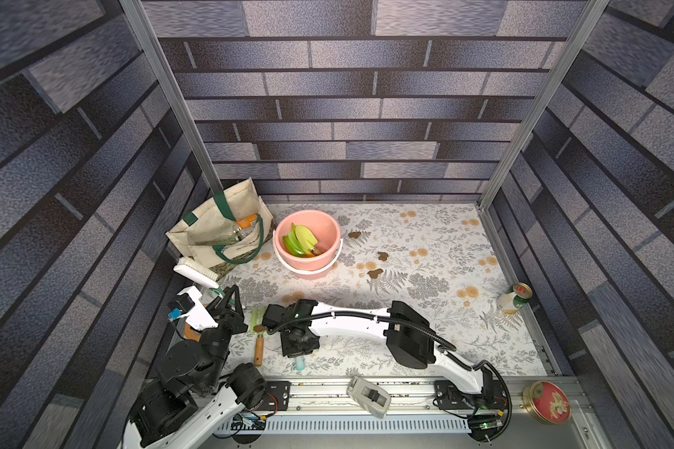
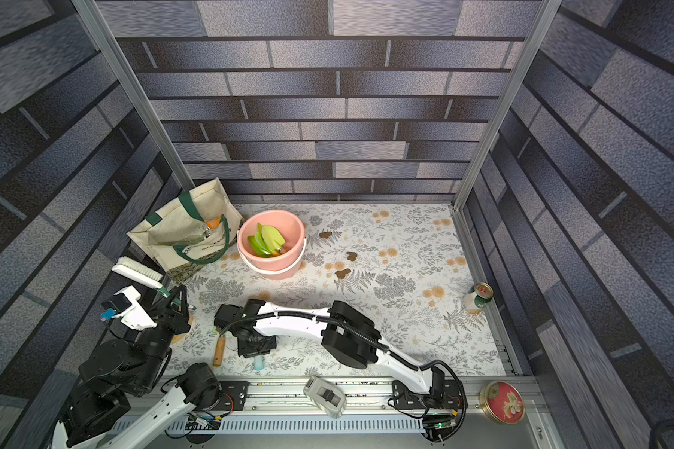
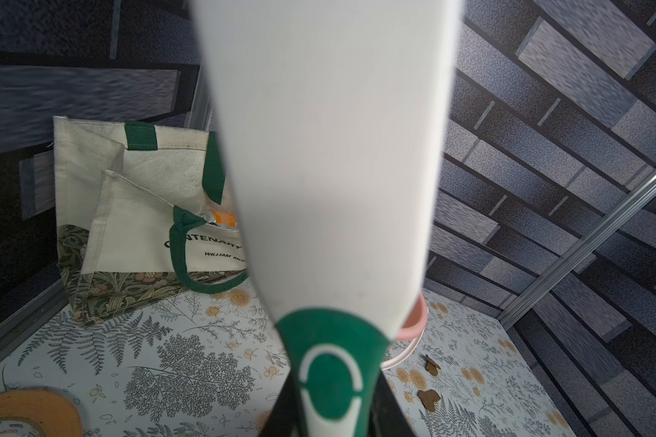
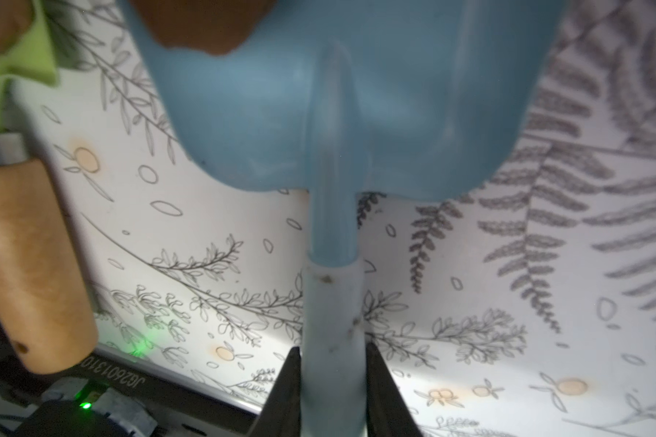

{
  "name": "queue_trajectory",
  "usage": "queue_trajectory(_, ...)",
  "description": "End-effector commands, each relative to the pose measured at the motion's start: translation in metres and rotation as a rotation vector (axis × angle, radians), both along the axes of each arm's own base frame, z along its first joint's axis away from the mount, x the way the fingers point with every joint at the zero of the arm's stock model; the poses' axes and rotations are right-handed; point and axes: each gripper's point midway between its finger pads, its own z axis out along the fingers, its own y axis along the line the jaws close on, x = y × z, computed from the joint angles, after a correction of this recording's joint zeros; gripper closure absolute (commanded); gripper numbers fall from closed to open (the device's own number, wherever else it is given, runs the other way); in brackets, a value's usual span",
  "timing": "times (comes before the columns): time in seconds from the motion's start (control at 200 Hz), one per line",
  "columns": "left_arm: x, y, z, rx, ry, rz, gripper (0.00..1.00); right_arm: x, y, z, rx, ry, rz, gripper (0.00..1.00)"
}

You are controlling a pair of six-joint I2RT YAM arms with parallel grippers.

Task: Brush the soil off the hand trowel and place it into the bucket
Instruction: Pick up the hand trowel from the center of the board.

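Right wrist view: my right gripper (image 4: pixel 332 348) pinches the blue trowel (image 4: pixel 338 113) by its handle, soil (image 4: pixel 201 26) on the blade. My left gripper (image 3: pixel 332 408) squeezes the brush (image 3: pixel 326 151). Next I should lift and brush. The bucket (image 1: pixel 308 243) sits at twelve o'clock.

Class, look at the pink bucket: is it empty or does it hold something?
Holds something: green trowel blades show inside the bucket in both top views.
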Motion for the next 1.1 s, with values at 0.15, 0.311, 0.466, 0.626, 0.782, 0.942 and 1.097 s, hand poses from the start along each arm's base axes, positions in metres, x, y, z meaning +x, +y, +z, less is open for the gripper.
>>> queue_trajectory(0.15, 0.001, 0.003, 0.0, 0.055, 0.021, 0.011, 0.97, 0.015, -0.037, 0.048, 0.03, -0.188, 0.084, 0.88)
queue_trajectory(0.311, 0.009, -0.015, 0.001, 0.078, 0.061, -0.03, 0.98, 0.027, -0.08, 0.089, 0.013, -0.271, 0.149, 0.88)
queue_trajectory(0.466, 0.03, -0.068, -0.009, 0.138, 0.157, -0.166, 0.99, 0.037, -0.123, 0.112, 0.007, -0.256, 0.172, 0.88)
queue_trajectory(0.626, 0.047, -0.117, -0.026, 0.229, 0.268, -0.292, 0.99, 0.055, -0.18, 0.122, -0.029, -0.238, 0.136, 0.86)
queue_trajectory(0.782, 0.058, -0.148, -0.053, 0.278, 0.372, -0.353, 0.98, 0.072, -0.232, 0.117, -0.055, -0.222, 0.039, 0.86)
queue_trajectory(0.942, 0.064, -0.187, -0.082, 0.33, 0.447, -0.443, 0.99, 0.077, -0.265, 0.107, -0.089, -0.226, 0.014, 0.86)
queue_trajectory(1.097, 0.062, -0.232, -0.112, 0.438, 0.527, -0.559, 0.98, 0.078, -0.273, 0.096, -0.095, -0.168, 0.048, 0.83)
